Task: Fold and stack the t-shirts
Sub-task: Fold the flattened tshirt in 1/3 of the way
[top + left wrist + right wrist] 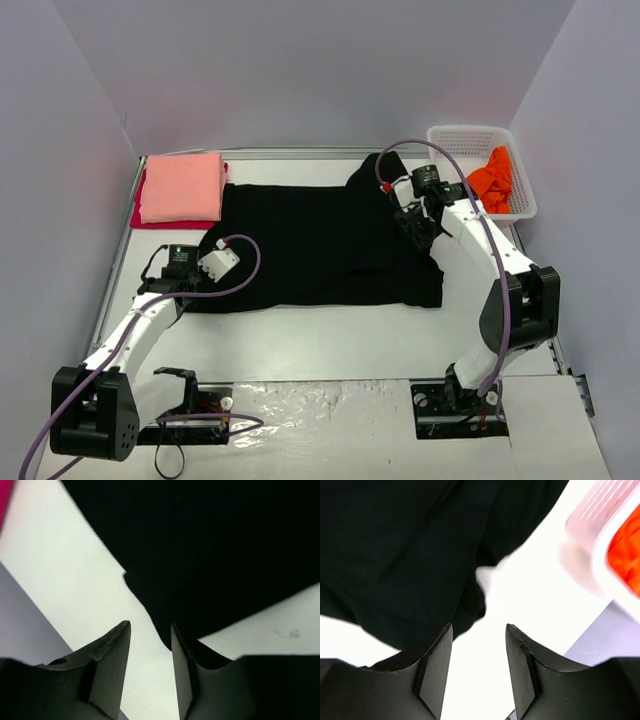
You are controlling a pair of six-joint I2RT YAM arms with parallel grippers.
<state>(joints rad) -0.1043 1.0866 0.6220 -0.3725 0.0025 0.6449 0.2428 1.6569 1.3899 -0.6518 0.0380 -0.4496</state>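
Both grippers are hovering at opposite ends of the black shirt, holding nothing.

The black shirt (320, 245) is lying spread flat across the middle of the table (330, 340), its long axis running left to right. The left gripper (150, 630) is sitting at its near left corner and the right gripper (479, 630) at its far right edge. Both sets of jaws are standing partly open over bare table, with cloth just ahead. The pink shirt (182, 187) is resting folded on the red shirt (138, 214) at far left; the orange shirt (493, 180) is lying crumpled in the basket (465, 130).
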